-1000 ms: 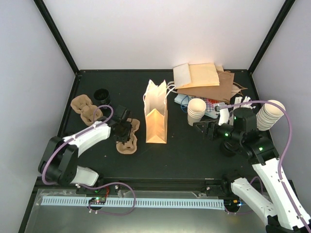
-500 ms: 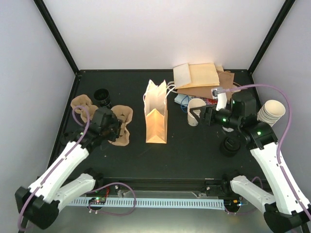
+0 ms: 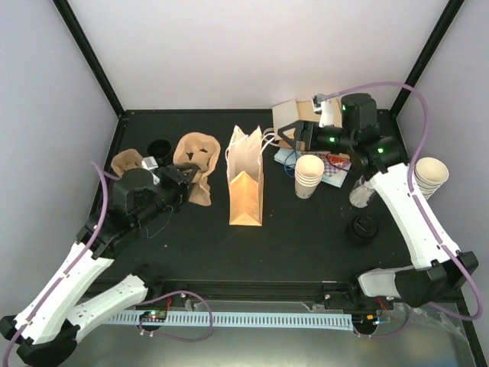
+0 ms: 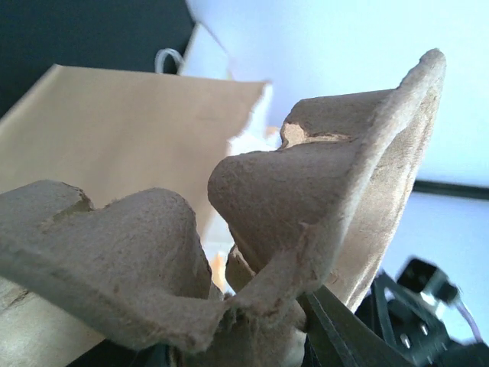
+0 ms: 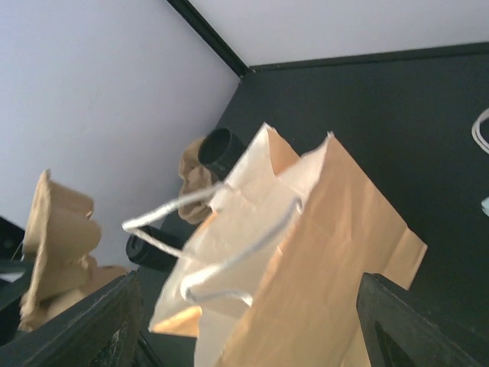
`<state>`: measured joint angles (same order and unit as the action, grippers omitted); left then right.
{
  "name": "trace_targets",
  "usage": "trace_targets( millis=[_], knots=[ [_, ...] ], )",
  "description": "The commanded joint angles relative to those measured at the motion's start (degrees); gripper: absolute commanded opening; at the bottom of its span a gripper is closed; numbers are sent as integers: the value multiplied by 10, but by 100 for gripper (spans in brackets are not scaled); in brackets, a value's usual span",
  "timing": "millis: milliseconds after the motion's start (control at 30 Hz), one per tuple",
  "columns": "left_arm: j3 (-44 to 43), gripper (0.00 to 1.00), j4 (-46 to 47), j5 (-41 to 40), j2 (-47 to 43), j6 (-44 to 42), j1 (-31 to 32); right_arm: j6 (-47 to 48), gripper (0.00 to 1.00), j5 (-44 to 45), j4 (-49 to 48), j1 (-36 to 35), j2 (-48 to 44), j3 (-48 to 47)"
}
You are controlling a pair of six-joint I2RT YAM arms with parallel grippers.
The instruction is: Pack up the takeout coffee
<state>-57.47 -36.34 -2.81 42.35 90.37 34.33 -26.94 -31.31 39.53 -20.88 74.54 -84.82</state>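
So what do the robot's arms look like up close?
The left arm and right arm have smooth white shells with black joints. A purple cable loops along each one. The left gripper and right gripper are black, with two fingers each. Small green lights glow on the right arm.

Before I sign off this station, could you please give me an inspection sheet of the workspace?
Surface: black tabletop, nothing spilled seen.
Job's things: small black-lidded takeout coffee cup stands right of the upright brown paper bag, outside it.
Clutter: brown pulp tray on the table, black round container, two stacks of lidless cream paper cups, flat brown bags.
Grippers: left gripper shut on a lifted brown pulp cup tray; right gripper open, near the bag's handles.
Cables: purple cable loops along each arm.
Surroundings: white walls, black frame posts.
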Motion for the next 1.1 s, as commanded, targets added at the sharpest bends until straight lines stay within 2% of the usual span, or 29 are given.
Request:
trace_targets(
  millis=[0,200,367,467,600,833,1067],
  knots=[
    [-39,37,56,-29,-1,-38,39,-10,79,-11,-3,-4,36,-61],
    [-43,37,185,-56,16,-60,96,-8,79,-1,12,-33,89,-99],
    [-89,38,233,-108,77,-85,158,-5,72,-2,12,-44,108,-96],
    [-107,39,256,-130,115,-94,183,3,62,3,24,-44,113,-96],
    [-110,38,298,-128,159,-84,190,21,43,16,43,-44,99,-89],
    [-107,38,348,-151,212,-81,192,33,13,22,29,-44,36,-4],
    [-103,39,354,-176,243,-64,192,31,11,5,24,-44,-9,39]
  ],
)
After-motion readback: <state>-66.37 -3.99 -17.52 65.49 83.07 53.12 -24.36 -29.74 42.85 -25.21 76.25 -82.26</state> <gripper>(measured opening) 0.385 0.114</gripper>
